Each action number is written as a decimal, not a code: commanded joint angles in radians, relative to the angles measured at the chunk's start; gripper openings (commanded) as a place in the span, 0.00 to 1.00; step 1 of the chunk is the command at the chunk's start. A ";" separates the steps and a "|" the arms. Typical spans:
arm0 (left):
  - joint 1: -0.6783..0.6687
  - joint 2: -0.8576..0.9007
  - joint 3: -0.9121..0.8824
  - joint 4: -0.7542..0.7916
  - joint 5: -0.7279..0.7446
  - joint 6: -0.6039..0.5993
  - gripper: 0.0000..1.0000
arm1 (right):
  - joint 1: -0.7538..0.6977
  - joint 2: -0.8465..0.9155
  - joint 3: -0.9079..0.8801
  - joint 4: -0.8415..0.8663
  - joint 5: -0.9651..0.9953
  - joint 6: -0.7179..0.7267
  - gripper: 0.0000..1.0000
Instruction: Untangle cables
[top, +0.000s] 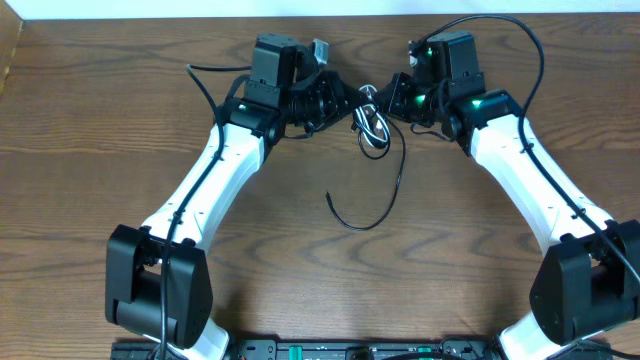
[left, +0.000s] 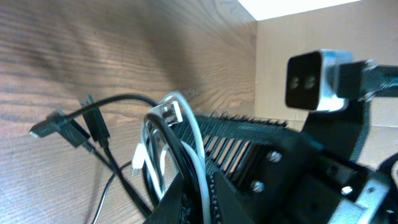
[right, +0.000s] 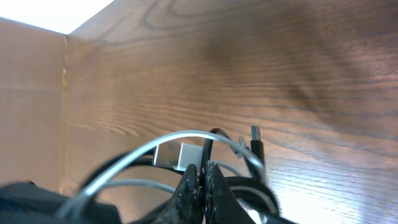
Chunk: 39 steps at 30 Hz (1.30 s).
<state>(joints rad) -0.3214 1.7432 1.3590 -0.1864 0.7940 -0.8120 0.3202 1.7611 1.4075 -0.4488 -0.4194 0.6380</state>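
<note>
The white cable (top: 373, 122) and the black cable (top: 392, 190) are bunched in a tangle between my two grippers at the far middle of the table. My left gripper (top: 347, 112) is shut on the white cable (left: 200, 163), with a black strand (left: 163, 134) running beside it at the jaws (left: 200, 200). My right gripper (top: 388, 104) is shut on a thin black strand (right: 207, 149) at its fingertips (right: 204, 177). A silver plug (right: 179, 154) sits just beyond them. The black cable's loose tail curves down towards me on the table.
Black plug ends (left: 55, 127) hang in the air left of the tangle in the left wrist view. A black plug (right: 257, 140) stands right of my right jaws. The right arm's own thick wire (top: 520, 40) arcs over the back edge.
</note>
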 joint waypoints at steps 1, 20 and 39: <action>0.049 -0.019 0.019 0.037 0.032 0.016 0.07 | 0.016 0.020 0.002 -0.033 -0.069 -0.168 0.01; 0.069 -0.019 0.019 0.024 0.048 0.212 0.08 | -0.024 0.019 0.003 0.067 -0.325 0.024 0.17; 0.069 -0.019 0.019 0.024 0.023 0.138 0.07 | 0.000 0.019 0.003 0.072 -0.351 0.096 0.19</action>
<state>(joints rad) -0.2523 1.7432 1.3590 -0.1673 0.8200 -0.6617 0.3126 1.7737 1.4071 -0.3794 -0.7452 0.7128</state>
